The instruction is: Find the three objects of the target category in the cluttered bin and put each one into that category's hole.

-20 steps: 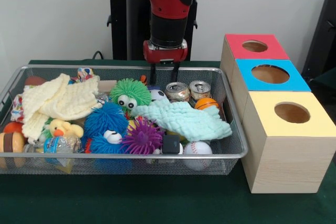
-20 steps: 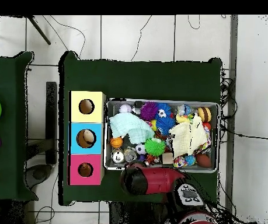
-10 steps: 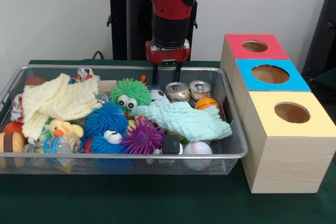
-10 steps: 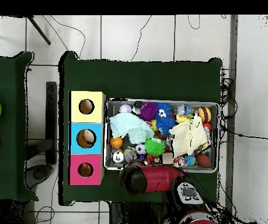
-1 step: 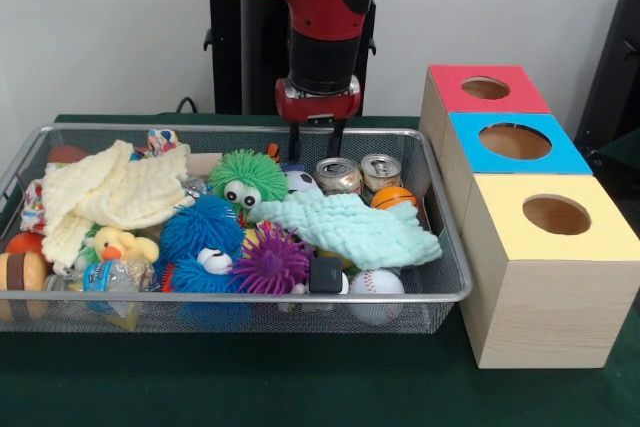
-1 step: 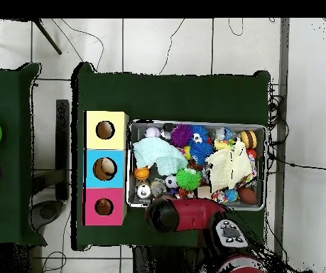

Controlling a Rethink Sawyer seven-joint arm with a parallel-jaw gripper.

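A silver mesh bin (image 5: 440, 292) is filled with a mint cloth (image 5: 355, 227), a pale yellow cloth (image 5: 105, 192), and green (image 5: 246, 176), blue (image 5: 203, 229) and purple (image 5: 272, 259) spiky balls. Red (image 5: 487, 88), blue (image 5: 515, 141) and yellow (image 5: 555, 215) tops are seen on the boxes.

Looking straight down, you see the red arm (image 6: 187, 215) lying over the bin's (image 6: 197, 124) lower edge; its bulk hides the gripper, so you cannot tell how the jaws stand. Just beyond the arm sit two cans (image 6: 150, 189), a green fuzzy ball (image 6: 188, 178) and a pale green cloth (image 6: 158, 154). Three boxes (image 6: 105, 168) stand beside the bin.
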